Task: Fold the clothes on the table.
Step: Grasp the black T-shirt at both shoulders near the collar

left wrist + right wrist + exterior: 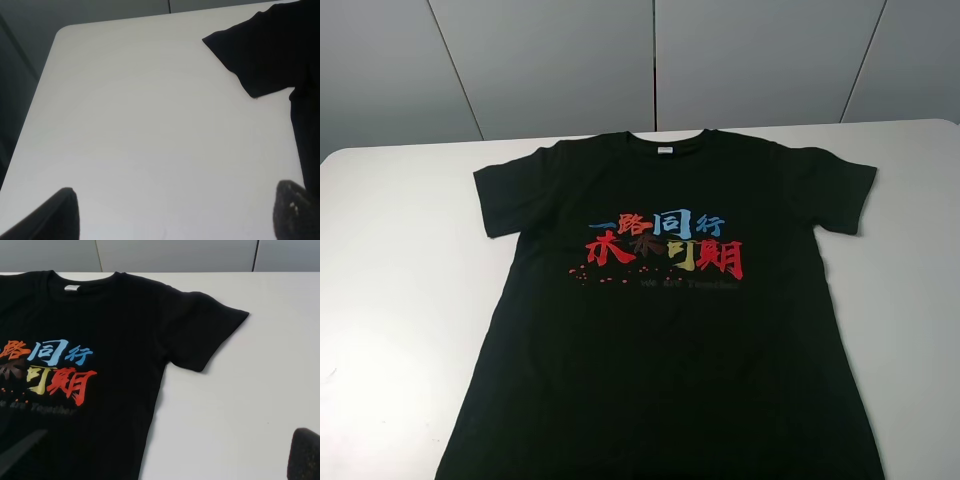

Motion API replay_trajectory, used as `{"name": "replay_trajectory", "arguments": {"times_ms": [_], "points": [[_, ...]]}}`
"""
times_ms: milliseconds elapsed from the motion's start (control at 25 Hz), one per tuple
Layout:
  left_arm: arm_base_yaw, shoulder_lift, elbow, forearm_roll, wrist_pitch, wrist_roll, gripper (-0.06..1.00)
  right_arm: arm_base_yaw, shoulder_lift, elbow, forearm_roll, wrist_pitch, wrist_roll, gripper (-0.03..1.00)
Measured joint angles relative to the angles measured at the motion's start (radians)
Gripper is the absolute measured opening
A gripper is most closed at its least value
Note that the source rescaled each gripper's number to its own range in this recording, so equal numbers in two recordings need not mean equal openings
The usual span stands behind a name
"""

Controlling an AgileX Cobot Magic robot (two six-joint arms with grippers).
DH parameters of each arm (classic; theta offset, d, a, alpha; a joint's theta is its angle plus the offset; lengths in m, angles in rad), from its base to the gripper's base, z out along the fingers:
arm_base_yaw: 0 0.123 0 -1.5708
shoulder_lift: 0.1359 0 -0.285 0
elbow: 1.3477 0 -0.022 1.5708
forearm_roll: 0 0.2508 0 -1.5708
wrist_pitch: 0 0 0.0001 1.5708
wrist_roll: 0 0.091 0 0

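Black short-sleeved cotton T-shirt lies flat, print up, mid-way across the large white smooth-topped table. On the high camera you get the collar and small white neck label at 12 o'clock, the first sleeve at 10, the second sleeve at 2, and the hem off frame at 6. Blue, red and yellow characters cross the chest.

Your left pincer: jaws wide apart, empty, over bare table. The first sleeve lies ahead of it, and the shirt's side edge runs near one fingertip.

Your right pincer: jaws wide apart, empty, one finger over the shirt body, the other over table. The second sleeve lies ahead of it.
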Motion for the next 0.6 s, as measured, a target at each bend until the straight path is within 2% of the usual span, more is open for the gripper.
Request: {"name": "replay_trajectory", "arguments": {"times_ms": [600], "points": [[0.0, 0.0, 0.0, 0.0, 0.0, 0.0, 1.0, 0.0, 0.0, 0.0, 0.0, 0.0, 0.0, 1.0]]}}
